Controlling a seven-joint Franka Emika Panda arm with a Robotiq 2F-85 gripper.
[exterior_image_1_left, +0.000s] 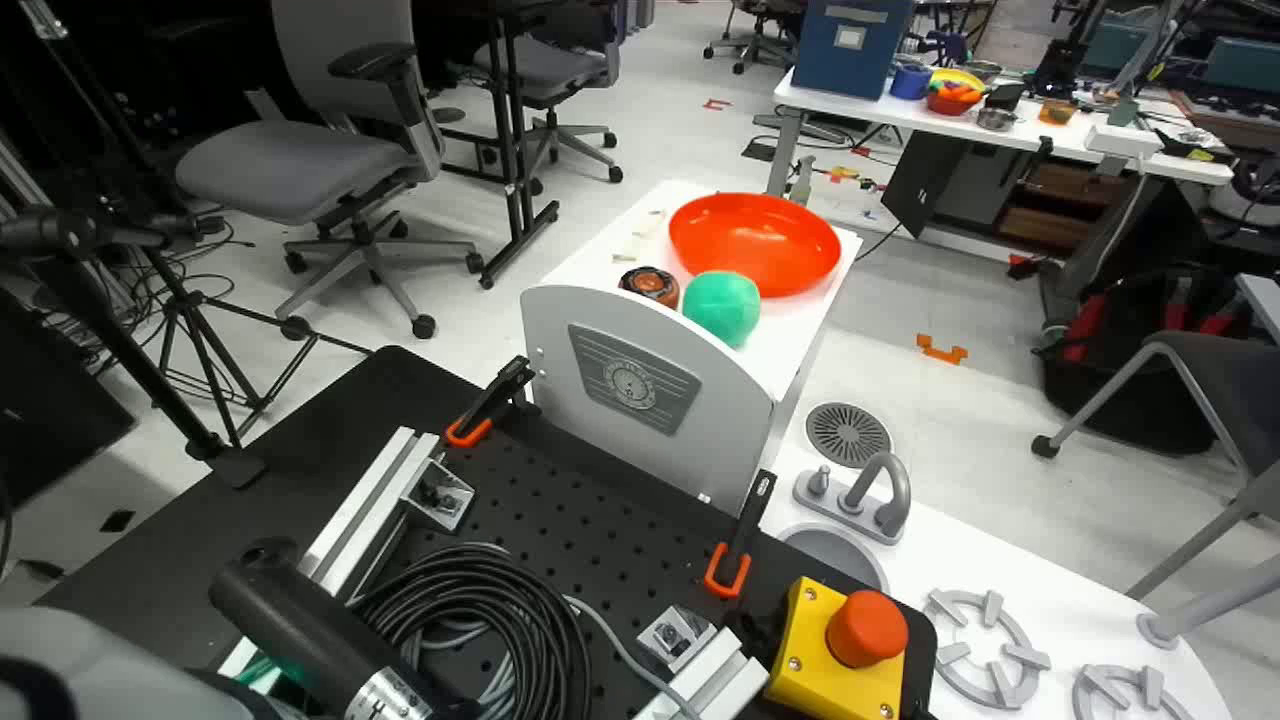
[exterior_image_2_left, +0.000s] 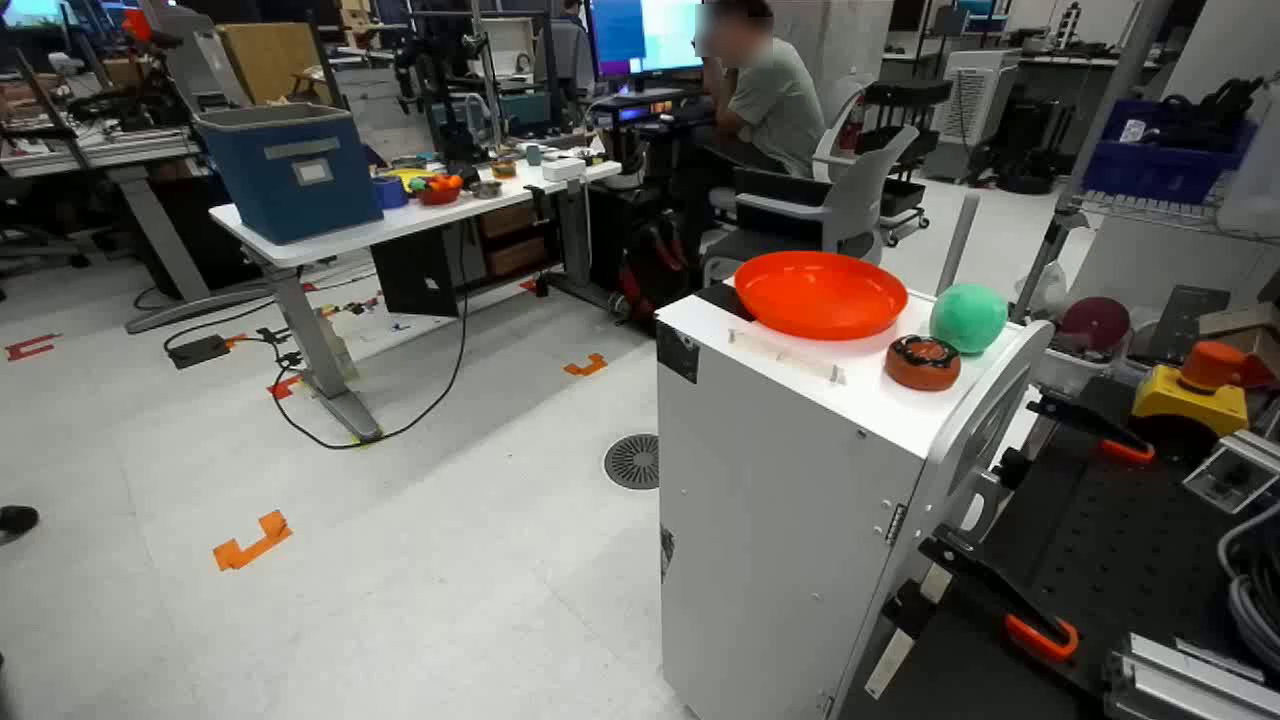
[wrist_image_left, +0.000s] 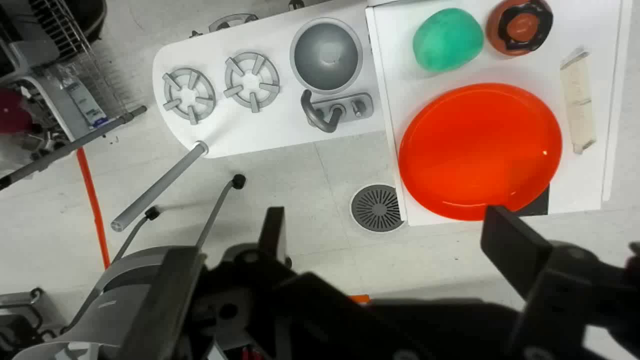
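Note:
In the wrist view my gripper (wrist_image_left: 384, 220) stands wide open, its two dark fingers far apart with nothing between them. A large orange-red dish (wrist_image_left: 480, 150) lies beyond the right fingertip, which overlaps its edge in the picture; a gap in depth cannot be judged. The dish rests on a white cabinet top (wrist_image_left: 580, 192). Beside it sit a green rounded ball (wrist_image_left: 447, 40) and a brown ring-shaped toy (wrist_image_left: 520, 30) with a dark topping. Both exterior views show the dish (exterior_image_1_left: 755, 245), the ball (exterior_image_2_left: 968, 318) and the brown toy (exterior_image_2_left: 922, 364) together; the gripper appears in neither.
A grey curved panel (exterior_image_1_left: 650, 390) rises along one cabinet edge. A toy counter with burners (wrist_image_left: 252, 80), a basin (wrist_image_left: 327, 55) and a faucet (wrist_image_left: 330, 112) adjoins it. Clamps (exterior_image_1_left: 735, 540), coiled cable (exterior_image_1_left: 490, 620) and a red-topped yellow button box (exterior_image_1_left: 840, 650) sit on the black board.

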